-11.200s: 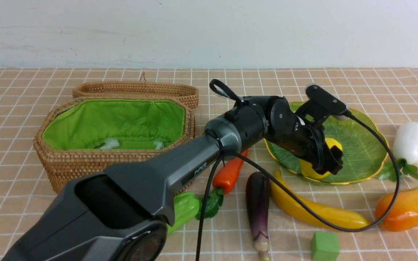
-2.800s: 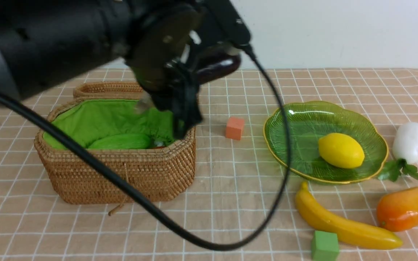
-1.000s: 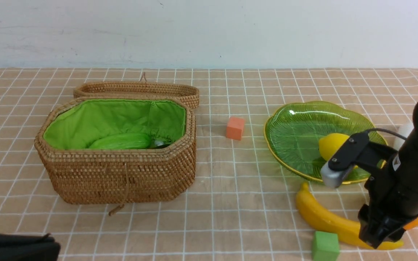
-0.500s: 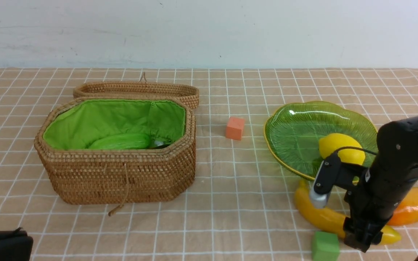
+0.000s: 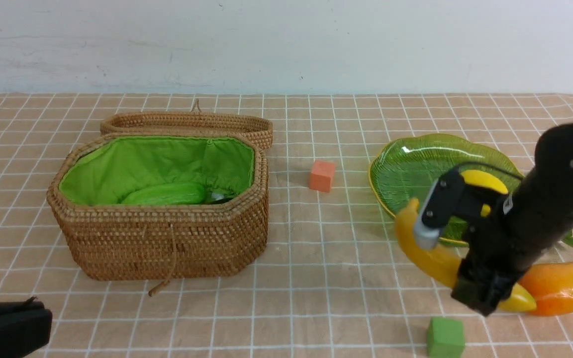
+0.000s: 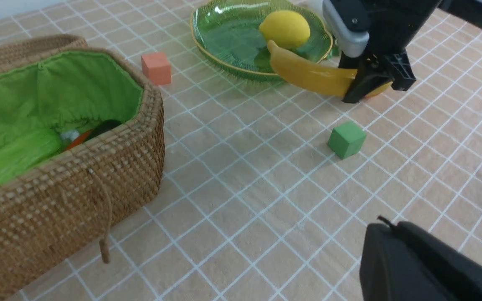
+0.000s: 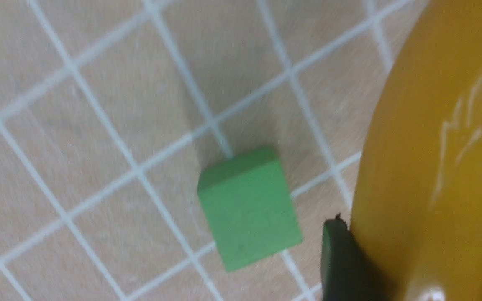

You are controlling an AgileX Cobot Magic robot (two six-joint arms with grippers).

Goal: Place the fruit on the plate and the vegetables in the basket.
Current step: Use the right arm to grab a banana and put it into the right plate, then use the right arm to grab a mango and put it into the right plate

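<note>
long yellow banana on the right half of the desk, seemingly raised off the checked cloth, clamped close to its thicker near end by the right gripper. long axis slanting from the near right toward the far left, stem tip at the near-left rim of the green leaf-shaped plate, apparently just over it in the left wrist view. jaws of that gripper closed on the banana from either side, one dark finger pressed against the yellow skin in the right wrist view. plate directly beyond the gripper toward the far edge, so likely only a short carry away from the near edge, plus a turn to fit the whole length inside the dish. lemon already on the plate, toward its right side, taking room there; probably best to lay the banana along the bare left portion. mango on the cloth by the right edge, just beside the banana's near end, not yet on the plate. small green cube on the cloth below the gripper by the near edge, apart from the banana. orange cube mid-desk, between plate and basket. basket on the left half, lid open behind it, green gourd inside. left gripper at the near left corner, well apart from all the fruit; only a dark edge in view, so cannot tell whether open or closed. right arm clearly the nearer one.
</note>
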